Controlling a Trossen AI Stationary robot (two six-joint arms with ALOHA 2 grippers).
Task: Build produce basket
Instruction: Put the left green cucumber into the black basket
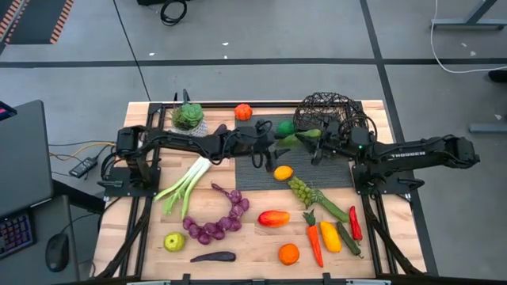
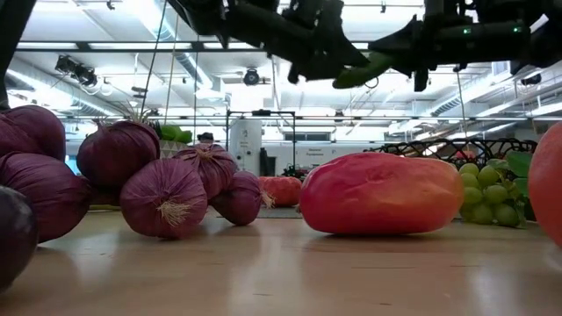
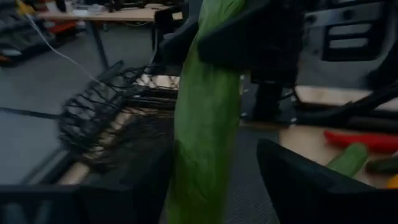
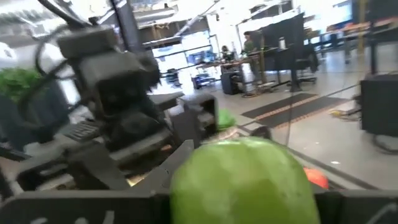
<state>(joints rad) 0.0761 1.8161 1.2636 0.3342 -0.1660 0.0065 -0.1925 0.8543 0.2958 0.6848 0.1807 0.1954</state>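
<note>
A long green cucumber (image 1: 295, 141) hangs in the air between my two grippers, just left of the dark wire basket (image 1: 333, 107), which stands at the table's far right. My right gripper (image 1: 317, 142) is shut on the cucumber's right end. My left gripper (image 1: 276, 145) is open, with its fingers (image 3: 298, 180) on either side of the cucumber's (image 3: 205, 124) other end and a gap showing. The basket (image 3: 106, 118) lies beyond, on the table. Other produce lies spread over the near table. My right gripper holds the cucumber at its end nearer the basket (image 3: 214, 25), pinched between the two fingers, coming level from the table's right. The cucumber is lifted clear and lies roughly level, with its free end (image 2: 347, 77) pointing at my left gripper.
A leek (image 1: 186, 182), a purple string of bulbs (image 1: 222, 222), a red-yellow fruit (image 1: 273, 218), green grapes (image 1: 301, 190), a carrot, a chilli (image 1: 355, 223), oranges (image 1: 289, 253), an apple (image 1: 174, 241) and an aubergine (image 1: 214, 256) lie near. A potted plant (image 1: 188, 117) stands far left.
</note>
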